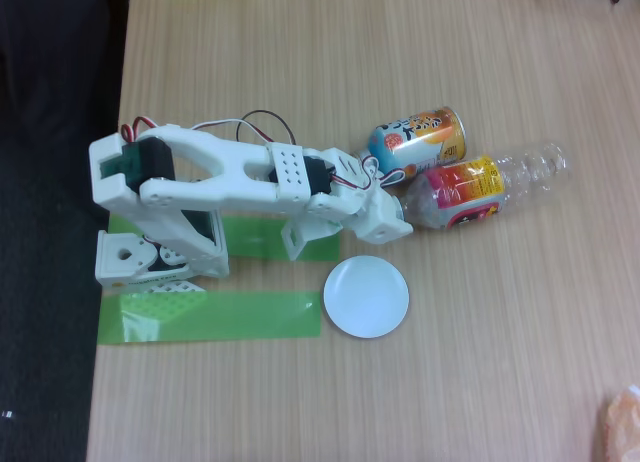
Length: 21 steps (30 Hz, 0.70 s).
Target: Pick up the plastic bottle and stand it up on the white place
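The plastic bottle (470, 187) lies on its side on the wooden table, right of centre in the fixed view. Its pink, yellow and orange label faces up, and its clear ribbed part points right. The white arm reaches rightward from its base at the left. My gripper (390, 207) is at the bottle's left end and overlaps it from above, and the white fingers hide whether they clasp the bottle. The white place (366, 297), a small round plate, lies bare just below the gripper, toward the table's front.
A blue-and-orange can-shaped bottle (418, 142) lies on its side against the plastic bottle's upper edge. Green tape strips (210, 315) lie by the arm's base (150, 257). The table's left edge drops off to a dark floor. A pale orange object (622, 427) sits at the bottom right corner.
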Motion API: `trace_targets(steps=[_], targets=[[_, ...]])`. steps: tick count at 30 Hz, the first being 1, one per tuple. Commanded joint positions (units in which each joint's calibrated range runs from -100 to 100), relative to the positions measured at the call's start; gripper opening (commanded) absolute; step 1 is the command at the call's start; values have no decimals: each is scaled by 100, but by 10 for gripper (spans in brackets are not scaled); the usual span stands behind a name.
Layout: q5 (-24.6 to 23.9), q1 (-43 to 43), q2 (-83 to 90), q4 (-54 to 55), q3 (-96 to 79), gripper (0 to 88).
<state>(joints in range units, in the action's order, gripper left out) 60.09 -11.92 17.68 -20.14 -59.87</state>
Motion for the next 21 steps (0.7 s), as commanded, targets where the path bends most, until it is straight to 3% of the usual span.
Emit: trace_targets(steps=[1, 5, 21], targets=[[-24, 21, -16, 65, 243, 278], [-24, 21, -16, 5, 225, 238], [-19, 21, -33, -29, 161, 243]])
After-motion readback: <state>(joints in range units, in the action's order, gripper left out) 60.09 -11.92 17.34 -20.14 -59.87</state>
